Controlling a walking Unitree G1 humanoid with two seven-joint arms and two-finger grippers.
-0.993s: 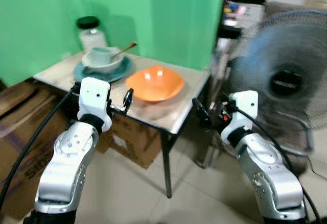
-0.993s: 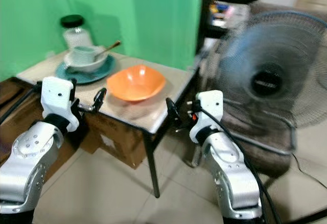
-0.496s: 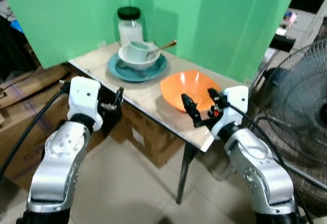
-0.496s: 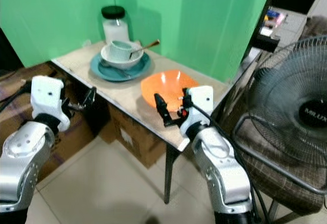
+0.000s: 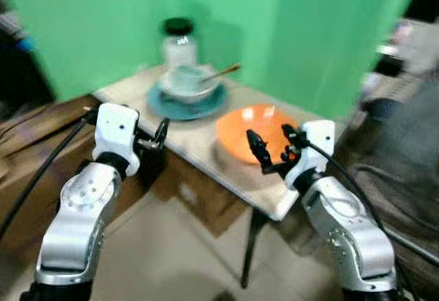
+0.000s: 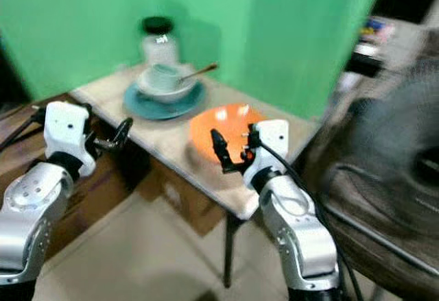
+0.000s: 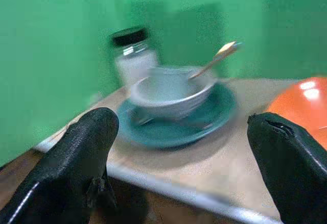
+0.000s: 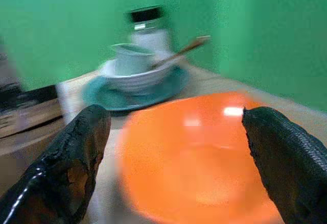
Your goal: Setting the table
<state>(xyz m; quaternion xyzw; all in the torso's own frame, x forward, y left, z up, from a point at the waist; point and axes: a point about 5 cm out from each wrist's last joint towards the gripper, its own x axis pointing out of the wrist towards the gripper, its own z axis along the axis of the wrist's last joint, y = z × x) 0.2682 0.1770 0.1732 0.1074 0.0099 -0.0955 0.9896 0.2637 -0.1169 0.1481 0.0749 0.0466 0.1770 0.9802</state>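
Honestly can't read a single word, brand or number anywhere here, everything's smeared with motion blur. The glass jar (image 7: 134,55) with the black lid has no legible label, just a bright glint on the glass. The orange bowl (image 8: 204,157) and the teal plate (image 7: 176,124) are plain, and the cardboard boxes (image 5: 206,191) under the table show no print I can make out

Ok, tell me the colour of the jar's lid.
Black. The jar's lid shows best in the left wrist view.
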